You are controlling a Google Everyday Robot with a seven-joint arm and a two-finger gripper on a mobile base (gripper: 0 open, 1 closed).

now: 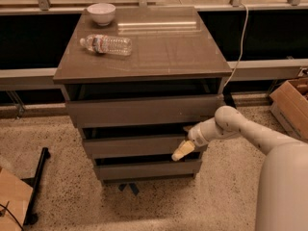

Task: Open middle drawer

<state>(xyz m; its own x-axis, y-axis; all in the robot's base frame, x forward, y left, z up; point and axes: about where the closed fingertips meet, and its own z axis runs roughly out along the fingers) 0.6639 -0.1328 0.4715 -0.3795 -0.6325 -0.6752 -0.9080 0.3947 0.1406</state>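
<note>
The middle drawer [137, 146] is a glossy grey-brown flat front, the central one of three in the cabinet [144, 52]. It sits nearly flush, with a dark gap above it. My gripper [182, 151] with cream fingertips is at the right end of that front, just below its top edge, reaching in from the right on a white arm. The top drawer front [144, 110] is above it and the lowest drawer front [148, 170] is below.
A white bowl [101, 13] and a plastic water bottle [106, 44] lying on its side are on the cabinet top. A cardboard box [291, 105] stands at the right. A black stand [36, 184] is on the floor at the left. A white cable [240, 42] hangs behind the cabinet.
</note>
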